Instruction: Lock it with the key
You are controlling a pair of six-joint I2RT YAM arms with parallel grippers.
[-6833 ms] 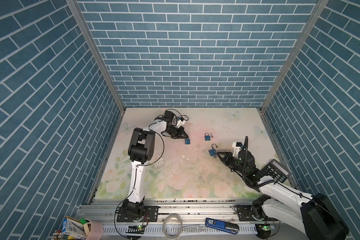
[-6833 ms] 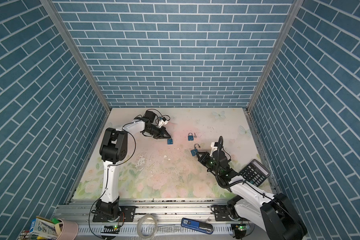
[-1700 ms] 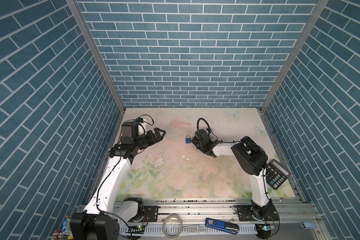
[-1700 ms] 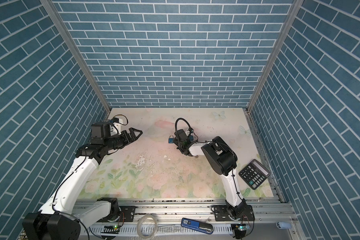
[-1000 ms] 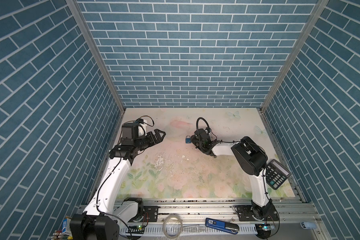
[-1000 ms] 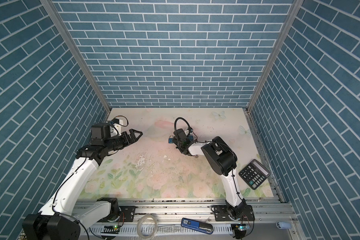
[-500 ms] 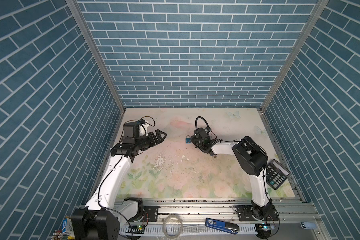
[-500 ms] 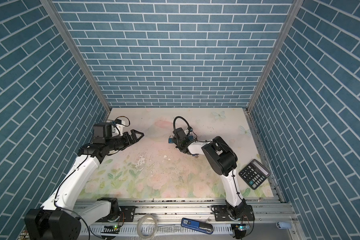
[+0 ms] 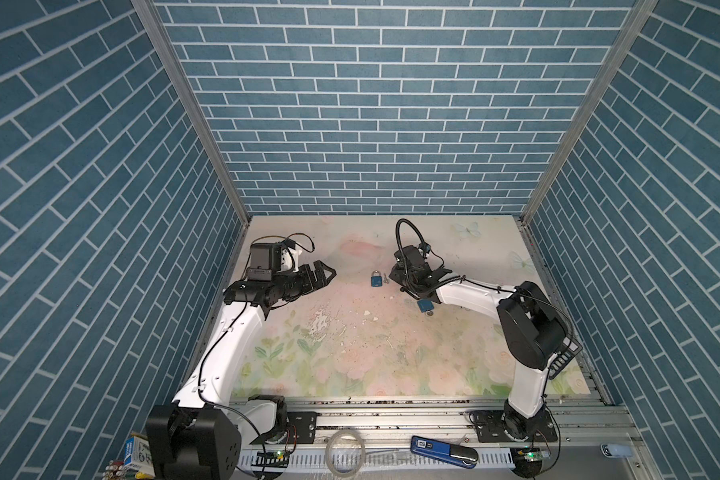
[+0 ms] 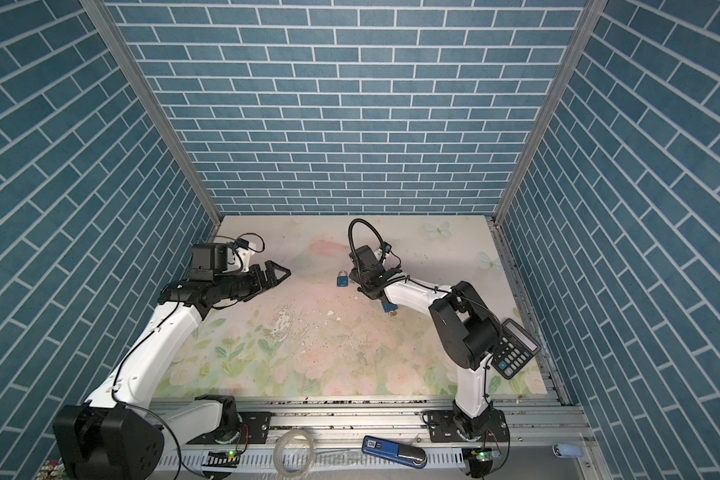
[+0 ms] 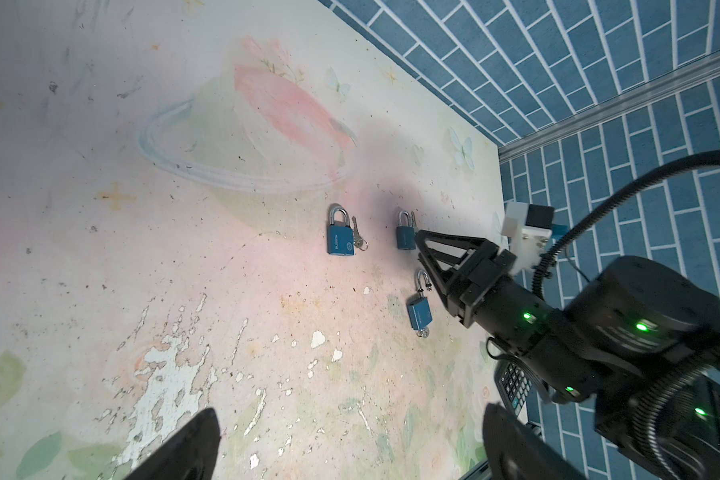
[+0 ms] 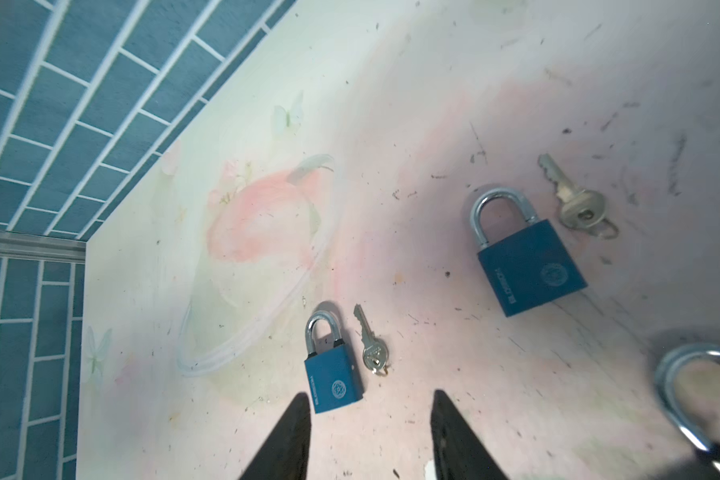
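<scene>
Three blue padlocks lie on the floral mat. One shut padlock (image 9: 376,279) (image 12: 333,370) has a loose key (image 12: 371,347) beside it. A second shut padlock (image 12: 524,257) (image 11: 405,237) also has a key (image 12: 574,201) next to it; my right arm hides it in both top views. The third padlock (image 11: 420,311) (image 9: 425,306) has its shackle swung open and a key in its base. My right gripper (image 12: 371,436) (image 9: 404,286) hovers open just short of the first padlock, holding nothing. My left gripper (image 9: 327,274) (image 11: 352,449) stands wide open at the left, empty.
A calculator (image 10: 516,349) lies at the mat's right edge behind the right arm's base. Blue brick walls close in the back and both sides. Worn white patches (image 9: 321,322) mark the mat's middle.
Over several seconds the left arm drew back from the padlocks to the left and the right arm reached in to them. In the last second the right jaws have widened.
</scene>
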